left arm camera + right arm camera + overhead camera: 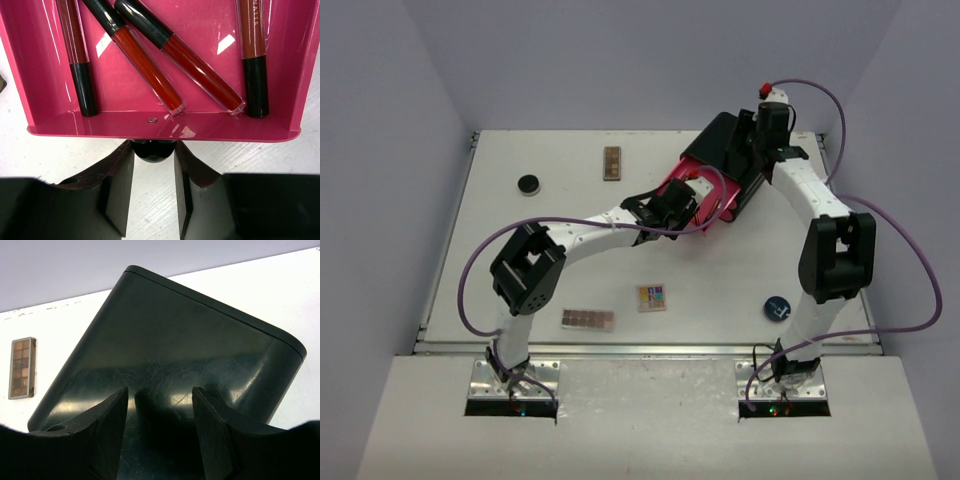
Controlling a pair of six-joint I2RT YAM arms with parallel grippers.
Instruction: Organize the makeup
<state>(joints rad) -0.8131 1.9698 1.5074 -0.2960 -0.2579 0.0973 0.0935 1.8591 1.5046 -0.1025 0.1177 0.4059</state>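
You are looking at the box (pixel 720 145) sitting at the back of the table (pixel 740 270), right of centre, its drawer (pixel 160 131) sticking out toward the left with four lip glosses lying in it. A compact (pixel 529 184) is lying far left with a palette (pixel 612 162) to its right. Nearer you, a long palette (pixel 588 319), a small palette (pixel 652 298) and a disc (pixel 777 308) are lying left to right.

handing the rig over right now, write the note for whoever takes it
Left gripper: jaws either side of the black knob of the pulled-out pink drawer, seemingly gripping it.
Right gripper: open, fingers at the black box, holding nothing.
Done: four red and brown lip glosses lie in the drawer.
Left: loose on the table are the back brown palette, the front brown palette, the multicoloured palette and the round black compact. A round dark blue item lies near the right arm.
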